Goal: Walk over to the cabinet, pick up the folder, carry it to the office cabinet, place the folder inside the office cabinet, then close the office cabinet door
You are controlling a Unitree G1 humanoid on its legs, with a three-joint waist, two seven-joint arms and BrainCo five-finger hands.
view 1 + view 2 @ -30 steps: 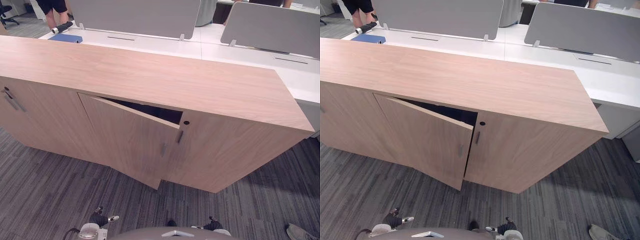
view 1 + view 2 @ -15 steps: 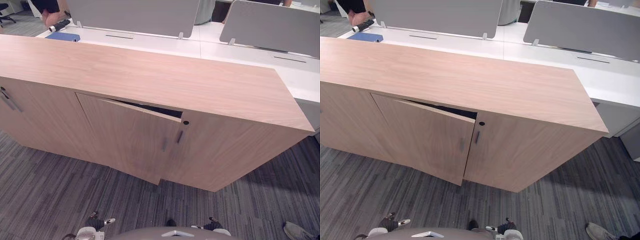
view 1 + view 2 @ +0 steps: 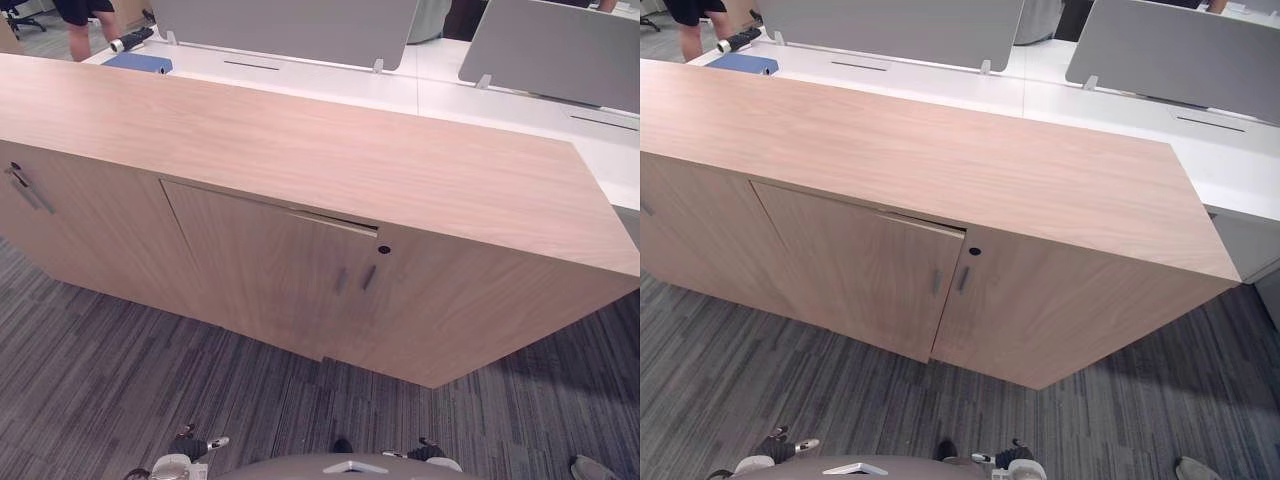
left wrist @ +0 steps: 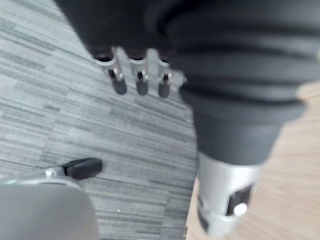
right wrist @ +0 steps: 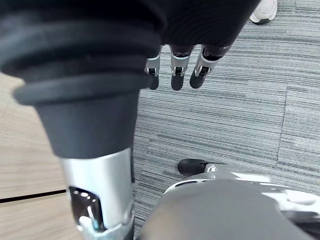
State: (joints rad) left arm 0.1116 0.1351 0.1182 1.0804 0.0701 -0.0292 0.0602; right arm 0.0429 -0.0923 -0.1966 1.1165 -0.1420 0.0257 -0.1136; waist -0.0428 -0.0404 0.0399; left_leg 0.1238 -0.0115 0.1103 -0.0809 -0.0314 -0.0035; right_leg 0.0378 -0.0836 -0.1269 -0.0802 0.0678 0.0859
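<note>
Gaping slightly, the office cabinet door [image 3: 265,270] stands ajar.

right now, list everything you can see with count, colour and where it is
office cabinet: one, light wood, straight ahead
door: one, light wood, cabinet's middle, thin gap along its top
handles: four, grey, two by the door seam, two far left
carpet: one, grey striped, underfoot
desks: white, behind the cabinet
dividers: two, grey, upright on the desks
flat item: one, blue, desks' far left
person's legs: two, beyond that
shoe: one, white, on carpet
left hand: silver, relaxed, empty
right hand: silver, relaxed, empty
</note>
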